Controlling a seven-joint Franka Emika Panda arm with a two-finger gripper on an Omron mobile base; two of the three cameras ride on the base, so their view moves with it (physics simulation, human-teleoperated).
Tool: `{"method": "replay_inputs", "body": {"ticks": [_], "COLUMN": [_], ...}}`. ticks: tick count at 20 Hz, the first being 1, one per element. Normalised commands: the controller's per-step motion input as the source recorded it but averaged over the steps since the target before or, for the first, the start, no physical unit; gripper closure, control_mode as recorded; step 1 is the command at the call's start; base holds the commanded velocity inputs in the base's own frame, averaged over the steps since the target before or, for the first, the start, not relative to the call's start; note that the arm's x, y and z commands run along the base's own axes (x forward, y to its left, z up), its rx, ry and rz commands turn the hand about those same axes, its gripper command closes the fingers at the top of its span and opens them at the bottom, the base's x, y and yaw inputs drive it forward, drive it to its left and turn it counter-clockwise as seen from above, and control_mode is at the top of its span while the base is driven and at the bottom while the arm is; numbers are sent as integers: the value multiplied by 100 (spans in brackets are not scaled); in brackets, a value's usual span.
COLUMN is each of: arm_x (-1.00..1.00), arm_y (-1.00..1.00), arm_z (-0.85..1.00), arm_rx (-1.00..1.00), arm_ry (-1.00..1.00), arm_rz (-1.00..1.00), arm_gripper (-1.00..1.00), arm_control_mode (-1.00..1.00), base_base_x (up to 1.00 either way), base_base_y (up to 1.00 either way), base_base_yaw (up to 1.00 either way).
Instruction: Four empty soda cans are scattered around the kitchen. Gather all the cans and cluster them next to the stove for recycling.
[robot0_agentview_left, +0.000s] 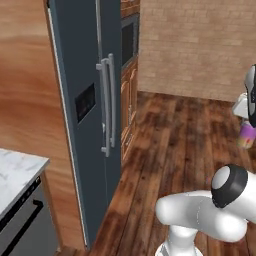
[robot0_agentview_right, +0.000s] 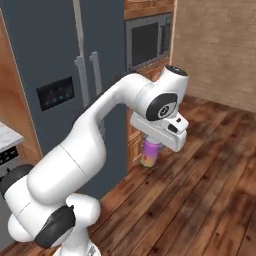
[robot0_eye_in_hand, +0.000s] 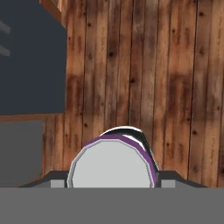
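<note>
My gripper (robot0_agentview_right: 150, 148) is shut on a pink-purple soda can (robot0_agentview_right: 149, 153) with a yellowish base, held in the air above the wood floor in front of the wooden cabinets. In the left base view the same can (robot0_agentview_left: 246, 136) hangs under the hand at the right edge. The hand view looks down on the can's silver top (robot0_eye_in_hand: 111, 165), which sits between the two dark fingertips (robot0_eye_in_hand: 57, 181). The stove is out of view.
A tall dark grey fridge (robot0_agentview_left: 85, 100) stands to the left, with a built-in microwave (robot0_agentview_right: 147, 37) and reddish cabinets beyond it. A marble counter corner (robot0_agentview_left: 15, 172) over a grey dishwasher front (robot0_agentview_left: 27, 227) sits at the lower left. Wood floor (robot0_agentview_left: 175, 135) runs to a brick wall (robot0_agentview_left: 200, 45).
</note>
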Motion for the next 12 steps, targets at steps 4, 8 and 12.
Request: {"method": "replay_inputs", "body": {"ticks": [4, 8, 12], "arm_x": [0, 0, 0], "arm_y": [0, 0, 0], "arm_z": [0, 0, 0], "arm_rx": [0, 0, 0], "arm_ry": [0, 0, 0], "arm_rz": [0, 0, 0], "arm_gripper": [100, 100, 100], "arm_control_mode": [100, 100, 100], "base_base_x": [6, 12, 23], "base_base_y": [-49, -38, -24], "base_base_yaw": [-45, -43, -43]}}
